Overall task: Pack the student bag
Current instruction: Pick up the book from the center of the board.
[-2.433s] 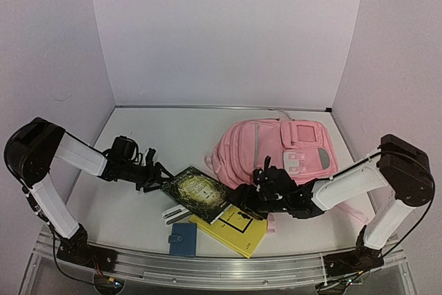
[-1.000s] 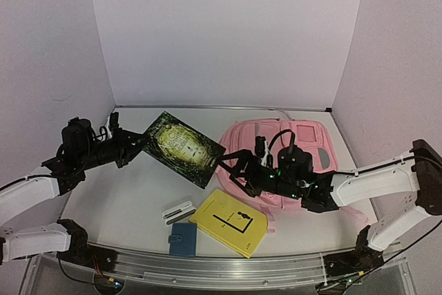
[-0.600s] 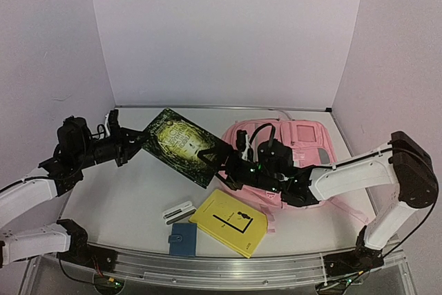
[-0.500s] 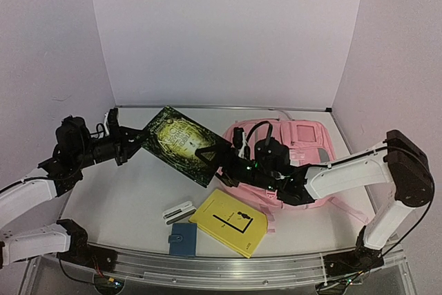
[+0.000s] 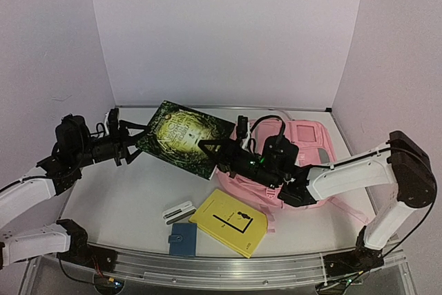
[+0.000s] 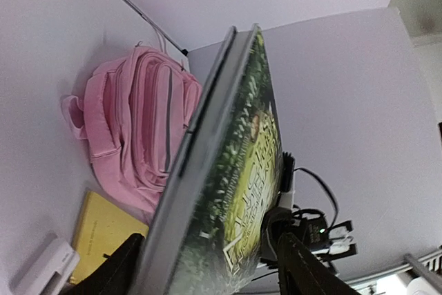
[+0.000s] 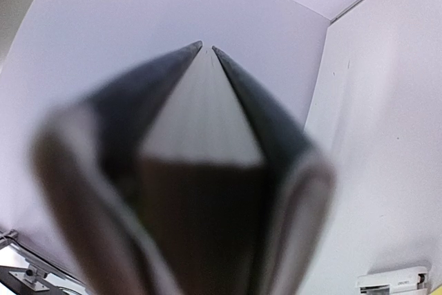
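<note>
Overhead view: a green book [image 5: 181, 136] with an ornate gold-printed cover hangs tilted above the counter [image 5: 124, 198], between the two hands. The left hand [image 5: 126, 144] is at the book's left corner with its fingers spread well apart. In the left wrist view the fingers [image 6: 121, 267] stand on either side of the book [image 6: 228, 170]; whether they touch the covers cannot be told. The right hand [image 5: 210, 148] meets the book's right edge. In the right wrist view its blurred dark fingers [image 7: 83, 170] are closed on the book [image 7: 200, 122], which is seen edge-on, pale pages between dark covers. The cover lettering is gold and decorative but too small and too foreshortened to read. The student bag [image 5: 304, 150] lies on the counter at the right rear, front pockets up, partly under the right arm; no label on it is legible. In the left wrist view the bag [image 6: 131, 136] lies beyond the book. Near the front edge lie a yellow book [image 5: 229, 221] bearing a black figure and line with unreadable small print, a blue wallet [image 5: 182, 238] and a slim white case [image 5: 178, 211], close together.
</note>
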